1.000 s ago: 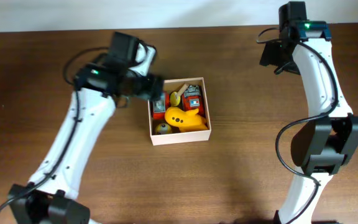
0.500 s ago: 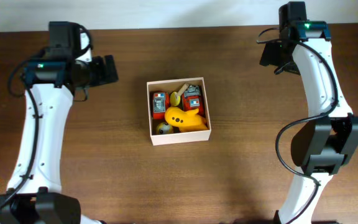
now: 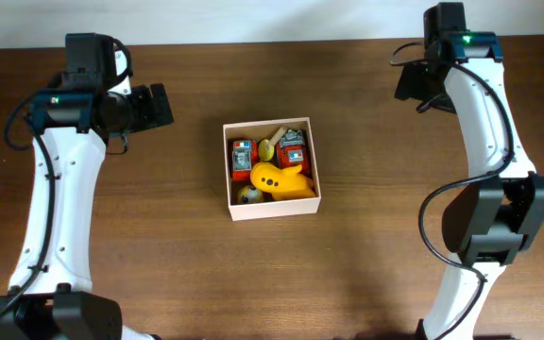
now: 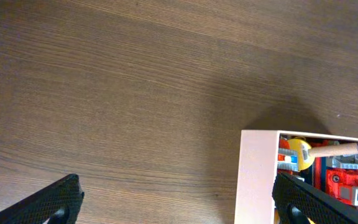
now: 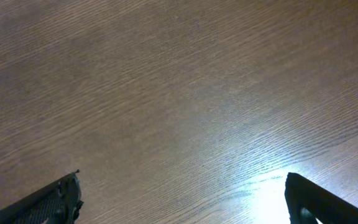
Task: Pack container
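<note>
The container [image 3: 274, 209] is a small square box with pale pink walls in the middle of the table. It holds a yellow toy [image 3: 281, 180], two red toys [image 3: 243, 154] [image 3: 293, 151], a small round piece [image 3: 246, 195] and a wooden stick [image 3: 274, 135]. My left gripper [image 3: 159, 106] is open and empty, well left of the container and apart from it. The left wrist view shows the container's left wall [image 4: 257, 177] between the spread fingers [image 4: 179, 199]. My right gripper [image 3: 414, 85] is open and empty at the back right, over bare wood [image 5: 182, 193].
The table is dark brown wood [image 3: 159, 236]. Its back edge meets a white wall at the top of the overhead view. No other loose objects show on the table.
My left gripper has drawn back from the container's left edge to the far left, empty. The toys in the container and the right arm have not moved.
</note>
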Robot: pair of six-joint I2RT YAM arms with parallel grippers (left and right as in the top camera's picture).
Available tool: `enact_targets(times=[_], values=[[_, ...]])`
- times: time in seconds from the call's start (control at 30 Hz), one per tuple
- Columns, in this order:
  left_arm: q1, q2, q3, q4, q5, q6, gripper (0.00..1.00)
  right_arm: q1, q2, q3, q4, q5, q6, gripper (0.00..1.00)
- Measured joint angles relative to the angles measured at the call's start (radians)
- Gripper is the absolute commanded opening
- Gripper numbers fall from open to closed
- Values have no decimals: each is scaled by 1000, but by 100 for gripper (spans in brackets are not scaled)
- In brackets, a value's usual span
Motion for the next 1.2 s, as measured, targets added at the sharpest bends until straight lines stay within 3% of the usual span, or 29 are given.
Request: enact_targets(times=[0.4,0.63,0.83,1.2], values=[[11,-39,-1,18,-39,0,99,0,0,0,0,0,0,99],[-3,-378,-90,266,-121,86,99,0,0,0,1,0,0,99],[-13,-735,-383,584,-161,211,99,0,0,0,1,0,0,99],[-13,-1220,-1249,1071,-145,251,99,0,0,0,0,0,0,99]])
